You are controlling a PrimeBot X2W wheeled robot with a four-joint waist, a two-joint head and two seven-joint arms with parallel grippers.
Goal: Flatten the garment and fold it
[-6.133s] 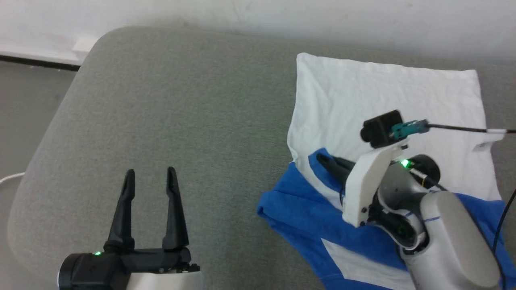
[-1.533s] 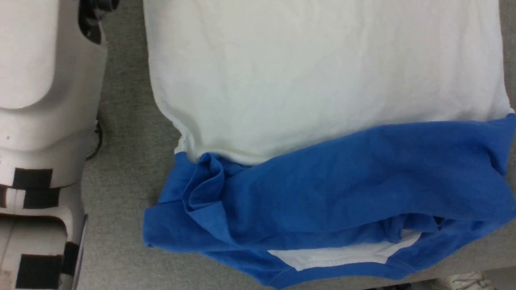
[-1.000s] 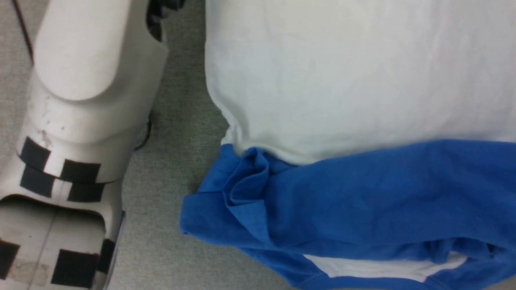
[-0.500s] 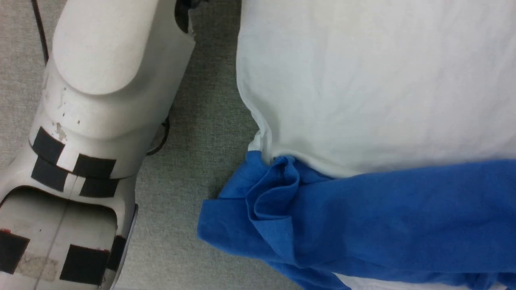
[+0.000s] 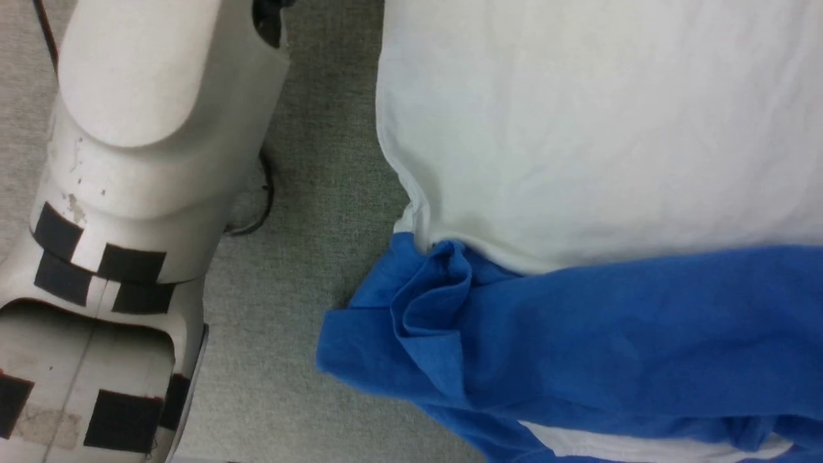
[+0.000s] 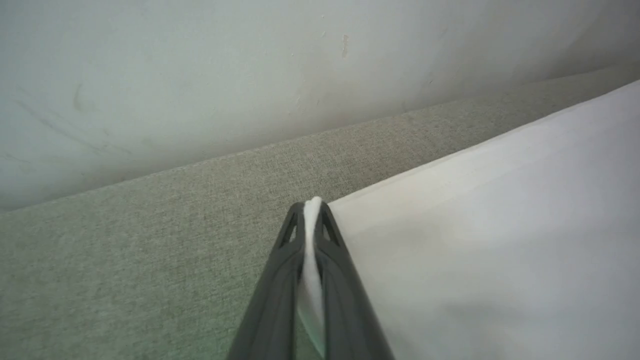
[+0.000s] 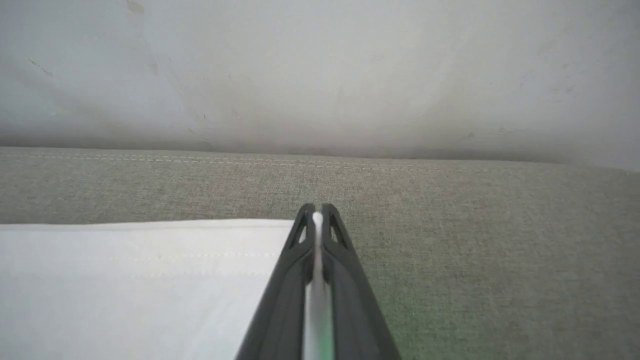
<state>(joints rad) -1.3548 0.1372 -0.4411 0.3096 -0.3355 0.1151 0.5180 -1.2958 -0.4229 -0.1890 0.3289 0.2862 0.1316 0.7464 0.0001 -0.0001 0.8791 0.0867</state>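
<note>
Pinching the two far corners of the T-shirt point(image 5: 578, 128) is how I have it rigged right now: my left hand point(image 6: 311, 212) is clamped together on a sliver of white cloth at one hem corner, and my right hand point(image 7: 317, 215) is clamped on the opposite corner, with white fabric showing between its dark fingers. Both corners sit low on the grey upholstered cushion point(image 5: 308, 193), near the wall point(image 6: 200, 75), and the white body is spread out from each of them.

I judge this grip suits the flattening step. With the hem held at both ends, a pull away from the collar end would draw the body taut, or a lift of both hands would carry the hem over for a first fold.

From the head view the white body lies fairly smooth, but the blue shoulder band point(image 5: 611, 321) nearest me is rumpled, and the blue sleeve point(image 5: 424, 308) on my left side is bunched and folded over on itself. That end needs smoothing, I reckon, before any fold will sit square. My pale left forearm point(image 5: 128, 128) reaches alongside the shirt's edge, apart from the cloth.
</note>
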